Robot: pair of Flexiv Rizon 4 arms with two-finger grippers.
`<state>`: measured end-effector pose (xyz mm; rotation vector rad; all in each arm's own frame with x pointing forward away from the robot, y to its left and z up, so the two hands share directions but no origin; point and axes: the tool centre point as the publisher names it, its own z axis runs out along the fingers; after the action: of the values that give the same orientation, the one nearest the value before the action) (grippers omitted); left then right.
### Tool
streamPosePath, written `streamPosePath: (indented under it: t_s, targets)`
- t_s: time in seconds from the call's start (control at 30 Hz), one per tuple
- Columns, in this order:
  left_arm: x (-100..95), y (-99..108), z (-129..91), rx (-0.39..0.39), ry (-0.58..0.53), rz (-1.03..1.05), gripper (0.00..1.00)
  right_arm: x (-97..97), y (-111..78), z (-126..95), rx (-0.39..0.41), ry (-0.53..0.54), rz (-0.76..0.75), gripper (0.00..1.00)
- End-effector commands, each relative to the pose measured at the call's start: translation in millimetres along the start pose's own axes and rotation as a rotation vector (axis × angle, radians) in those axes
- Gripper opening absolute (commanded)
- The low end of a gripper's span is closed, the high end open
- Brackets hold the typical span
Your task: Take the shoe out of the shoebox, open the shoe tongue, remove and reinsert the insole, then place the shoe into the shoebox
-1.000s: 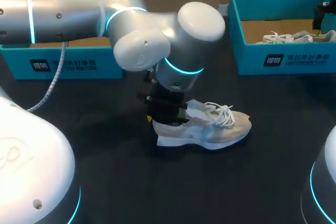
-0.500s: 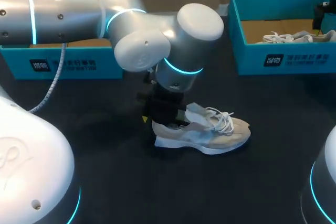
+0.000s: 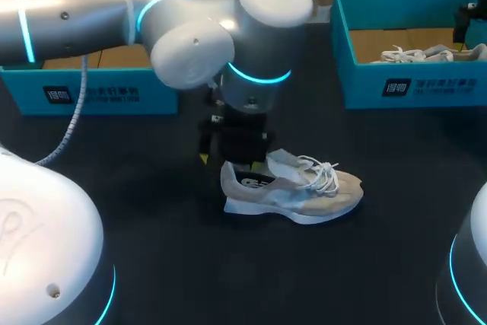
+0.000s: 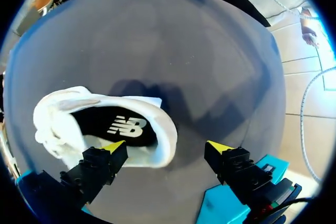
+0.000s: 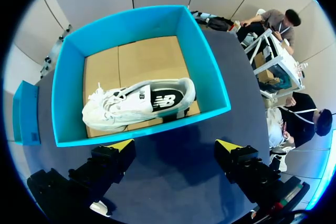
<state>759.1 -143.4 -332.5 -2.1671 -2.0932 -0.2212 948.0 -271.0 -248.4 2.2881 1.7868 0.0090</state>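
Observation:
A beige and white shoe [image 3: 304, 186] lies on its sole on the dark table, toe to the right, laces loose and tongue raised. Its black insole [image 4: 126, 127] shows inside the heel opening. My left gripper [image 3: 232, 159] hangs open just above the heel; in the left wrist view the left gripper [image 4: 165, 147] has one finger over the shoe's collar and the other over bare table, touching nothing. A second shoe [image 5: 136, 103] lies in the teal shoebox [image 5: 142, 129] at the back right. Above that box's near wall my right gripper [image 5: 176, 144] is open and holds nothing.
Another teal shoebox [image 3: 91, 85] stands at the back left, behind my left arm. The right shoebox [image 3: 411, 85] stands at the back right. Dark table surface [image 3: 228, 264] stretches in front of the shoe.
My left gripper has opened and lifted up out of the shoe's heel. The shoe has settled flat, and its insole now shows in the heel opening. My right arm has not moved.

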Motion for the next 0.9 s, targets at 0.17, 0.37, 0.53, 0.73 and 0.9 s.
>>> streamPosePath:
  t_s: [0.17,0.37,0.53,0.73,0.9]
  targets:
    - [25.0,-6.7,-36.6,0.003,-0.149,-0.05,1.0,0.3,-0.1,0.2,0.0,0.0,0.0,1.0]
    - [38.8,-8.4,-53.0,0.031,-0.242,-0.105,1.0,0.3,-0.1,0.2,0.0,0.0,0.0,1.0]
    - [56.9,-8.7,-58.9,0.053,-0.317,-0.182,1.0,0.3,-0.1,0.2,0.0,0.0,0.0,1.0]
    - [77.5,-10.6,-63.3,0.102,-0.408,-0.285,1.0,0.3,-0.1,0.2,0.0,0.0,0.0,1.0]
    - [91.1,-15.2,-62.1,0.12,-0.452,-0.359,1.0,0.3,-0.1,0.2,0.0,0.0,0.0,1.0]
